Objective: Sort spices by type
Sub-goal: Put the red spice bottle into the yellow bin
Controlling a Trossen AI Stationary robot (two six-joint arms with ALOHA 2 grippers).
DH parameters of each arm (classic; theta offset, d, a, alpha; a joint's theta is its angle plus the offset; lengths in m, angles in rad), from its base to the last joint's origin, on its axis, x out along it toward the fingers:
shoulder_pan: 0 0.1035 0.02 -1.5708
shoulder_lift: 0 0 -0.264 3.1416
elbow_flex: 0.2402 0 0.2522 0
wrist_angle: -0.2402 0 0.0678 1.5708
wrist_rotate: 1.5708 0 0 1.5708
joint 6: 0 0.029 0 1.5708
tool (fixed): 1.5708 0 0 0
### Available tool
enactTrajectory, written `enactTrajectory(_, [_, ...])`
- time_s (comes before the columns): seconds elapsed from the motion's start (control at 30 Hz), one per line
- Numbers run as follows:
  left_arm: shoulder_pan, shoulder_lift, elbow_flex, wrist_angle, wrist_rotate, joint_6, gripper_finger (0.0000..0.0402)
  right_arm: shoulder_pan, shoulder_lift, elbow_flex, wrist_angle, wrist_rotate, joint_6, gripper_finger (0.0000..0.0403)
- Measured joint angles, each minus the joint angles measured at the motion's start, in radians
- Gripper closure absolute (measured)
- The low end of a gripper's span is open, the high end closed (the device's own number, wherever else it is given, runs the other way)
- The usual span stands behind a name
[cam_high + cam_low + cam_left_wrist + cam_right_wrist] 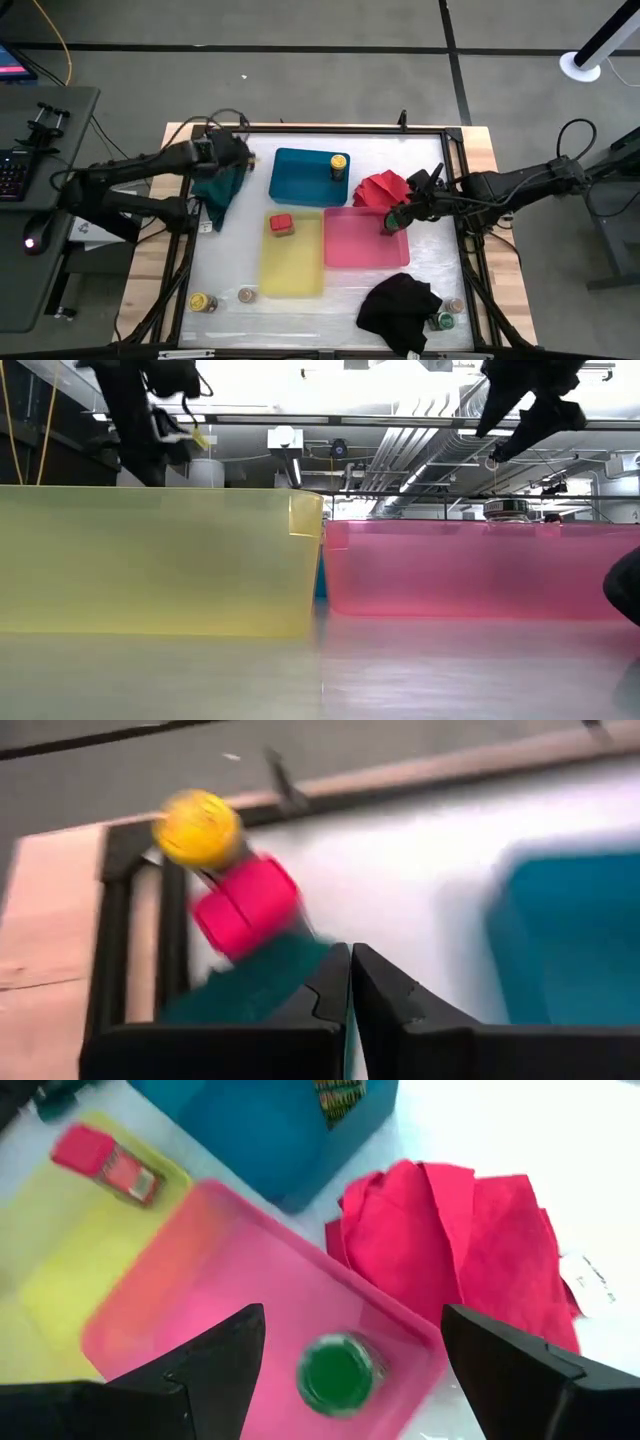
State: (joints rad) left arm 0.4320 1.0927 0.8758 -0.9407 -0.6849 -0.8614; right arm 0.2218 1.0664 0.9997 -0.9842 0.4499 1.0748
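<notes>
My left gripper (pixel 236 160) (pixel 350 970) is over the table's far left part, shut on nothing above a teal cloth (pixel 220 190). Beyond it, the left wrist view shows a yellow-lidded jar (pixel 197 827) and a red-lidded jar (pixel 247 905), both blurred. My right gripper (pixel 396 214) (pixel 352 1315) is open above the pink tray (pixel 350 245). Its fingers stand apart on either side of a green-lidded jar (pixel 335 1373) that rests upright on the tray floor. Another yellow-lidded jar (pixel 339 165) stands in the blue tray (pixel 300 178). A second red-lidded jar (pixel 281 224) sits in the yellow tray (pixel 292 265). My left gripper holds nothing between the two shut fingers. The teal cloth lies below the gripper on the table (pixel 217 205). How many layers it has, I cannot tell.
A red cloth (pixel 380 188) lies beside the pink tray's far edge. A black cloth (pixel 400 305) lies at the near right, with two jars (pixel 448 312) next to it. Two more jars (pixel 200 302) (pixel 246 294) stand at the near left. A black frame (pixel 465 230) borders the table.
</notes>
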Motion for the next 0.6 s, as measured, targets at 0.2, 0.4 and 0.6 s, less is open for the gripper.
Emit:
enactTrajectory(0.2, [0.198, 0.107, -0.033, 0.077, 0.009, -0.17, 0.0401, -0.036, 0.0, 0.0, 0.061, -0.021, -0.002, 0.0104])
enactTrajectory(0.4, [0.244, 0.19, -0.039, 0.114, 0.003, -0.226, 0.0401, -0.039, 0.0, 0.0, 0.077, -0.015, 0.032, 0.0104])
enactTrajectory(0.6, [0.249, 0.256, -0.039, 0.146, -0.004, -0.277, 0.0401, -0.039, 0.0, 0.0, 0.081, -0.005, 0.053, 0.0104])
